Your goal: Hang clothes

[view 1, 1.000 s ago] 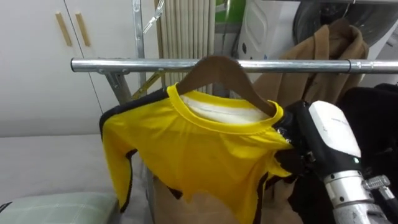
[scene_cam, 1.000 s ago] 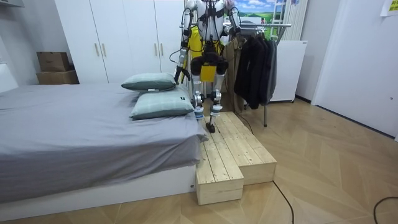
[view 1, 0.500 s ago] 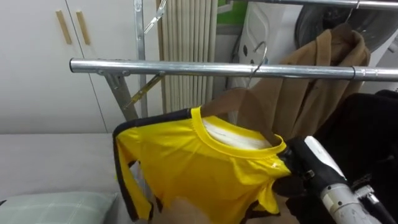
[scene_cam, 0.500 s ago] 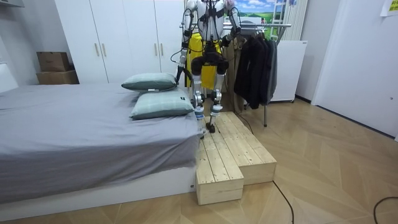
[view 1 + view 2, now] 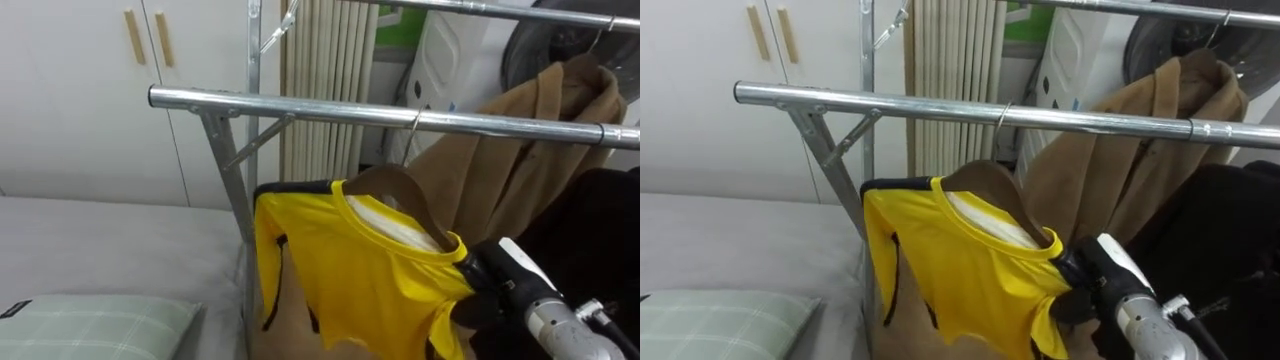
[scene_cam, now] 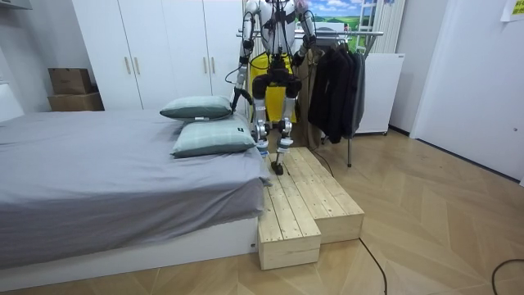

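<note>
Robot stands on the wooden platform (image 6: 307,201) beside the bed (image 6: 98,172), facing the clothes rail (image 5: 300,104). The yellow shirt (image 5: 360,270) is on a wooden hanger (image 5: 395,185), and the hanger's wire hook (image 5: 414,122) appears to lie over the rail, just left of the brown coat (image 5: 520,150). The shirt sits tilted, its shoulder on the robot's right lower than the other. There the right hand (image 5: 505,280) is closed on cloth and hanger end together. The left hand (image 6: 236,97) is low at the robot's side in the room view, too small to tell whether it is open or closed. Step in hand, as I judge it: seat the hanger and let go. Notes for doing it well: check that the hook's curve is fully over the rail before any release. Give the weight up slowly so the hanger levels itself rather than swinging. Spread the fingers clear of the fabric first, then draw the hand down and back toward the robot, away from the coat and the black garments (image 5: 600,230). Likely failure: a finger caught in the sleeve drags the shirt off the hanger's shoulder or jolts the hook from the rail.
</note>
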Robot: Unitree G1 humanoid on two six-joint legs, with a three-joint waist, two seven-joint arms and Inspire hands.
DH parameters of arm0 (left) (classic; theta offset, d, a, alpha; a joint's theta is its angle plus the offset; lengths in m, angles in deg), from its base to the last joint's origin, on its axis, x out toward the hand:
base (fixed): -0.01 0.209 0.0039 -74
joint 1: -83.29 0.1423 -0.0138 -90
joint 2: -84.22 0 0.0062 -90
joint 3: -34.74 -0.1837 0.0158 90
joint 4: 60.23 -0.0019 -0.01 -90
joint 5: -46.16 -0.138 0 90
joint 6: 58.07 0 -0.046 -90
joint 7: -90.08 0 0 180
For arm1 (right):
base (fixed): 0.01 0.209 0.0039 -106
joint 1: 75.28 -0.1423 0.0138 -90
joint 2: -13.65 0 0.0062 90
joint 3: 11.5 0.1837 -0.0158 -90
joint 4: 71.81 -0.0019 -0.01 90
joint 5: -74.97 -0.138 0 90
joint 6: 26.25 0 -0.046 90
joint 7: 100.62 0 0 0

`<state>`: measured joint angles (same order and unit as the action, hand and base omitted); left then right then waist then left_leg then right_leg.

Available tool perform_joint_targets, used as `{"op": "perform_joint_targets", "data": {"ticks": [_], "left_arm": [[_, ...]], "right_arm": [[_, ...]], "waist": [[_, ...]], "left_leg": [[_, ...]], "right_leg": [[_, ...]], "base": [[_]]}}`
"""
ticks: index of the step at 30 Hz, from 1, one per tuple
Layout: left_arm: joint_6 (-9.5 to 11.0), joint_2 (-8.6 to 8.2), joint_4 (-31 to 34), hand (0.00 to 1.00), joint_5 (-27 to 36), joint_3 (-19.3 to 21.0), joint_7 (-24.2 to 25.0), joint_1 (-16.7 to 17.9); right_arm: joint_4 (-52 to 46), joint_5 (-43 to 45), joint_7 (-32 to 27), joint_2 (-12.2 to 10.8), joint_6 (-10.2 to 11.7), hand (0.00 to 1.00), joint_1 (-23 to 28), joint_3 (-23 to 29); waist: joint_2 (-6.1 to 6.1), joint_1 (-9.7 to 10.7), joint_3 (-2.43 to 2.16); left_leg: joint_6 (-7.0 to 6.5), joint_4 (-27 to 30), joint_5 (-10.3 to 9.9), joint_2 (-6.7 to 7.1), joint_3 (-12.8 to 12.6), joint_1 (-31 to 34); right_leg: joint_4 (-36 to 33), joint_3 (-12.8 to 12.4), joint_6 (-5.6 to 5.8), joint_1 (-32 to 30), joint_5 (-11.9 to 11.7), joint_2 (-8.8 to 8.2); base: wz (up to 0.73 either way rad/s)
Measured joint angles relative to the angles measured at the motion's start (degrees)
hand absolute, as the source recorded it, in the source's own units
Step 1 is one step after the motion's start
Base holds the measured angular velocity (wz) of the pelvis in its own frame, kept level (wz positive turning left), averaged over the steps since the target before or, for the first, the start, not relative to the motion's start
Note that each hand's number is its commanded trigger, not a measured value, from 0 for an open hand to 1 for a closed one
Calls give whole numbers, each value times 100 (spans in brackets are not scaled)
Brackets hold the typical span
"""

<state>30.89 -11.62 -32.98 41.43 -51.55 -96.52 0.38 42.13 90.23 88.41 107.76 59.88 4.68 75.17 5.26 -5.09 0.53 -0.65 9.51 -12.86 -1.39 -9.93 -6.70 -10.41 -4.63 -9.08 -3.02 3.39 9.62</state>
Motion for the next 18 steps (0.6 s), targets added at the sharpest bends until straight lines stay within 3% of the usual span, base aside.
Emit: {"op": "perform_joint_targets", "data": {"ticks": [4, 8, 18], "left_arm": [[-1, 1, 46, 0, 5, -2, -8, 17], [12, -3, 40, 0, 15, -25, -16, 2], [14, -3, -92, 0, 14, -37, 1, 17]], "right_arm": [[66, 1, 9, 0, 10, 100, -4, 1], [742, 45, -17, -7, 78, 100, -126, 1], [1060, 150, -129, -11, 262, 100, -133, 7]], "waist": [[-25, 21, 9], [-30, 10, 8], [-88, -7, -2]], "left_leg": [[1, 3, -1, 3, 136, 5], [1, 5, -1, 24, 221, 1], [1, 10, -1, 46, 227, -1]], "right_leg": [[-3, 14, 1, 7, 1, -9], [-2, 17, 15, 27, 8, -12], [-11, 20, 30, 27, 17, -18]], "base": [[3], [7], [0]]}}
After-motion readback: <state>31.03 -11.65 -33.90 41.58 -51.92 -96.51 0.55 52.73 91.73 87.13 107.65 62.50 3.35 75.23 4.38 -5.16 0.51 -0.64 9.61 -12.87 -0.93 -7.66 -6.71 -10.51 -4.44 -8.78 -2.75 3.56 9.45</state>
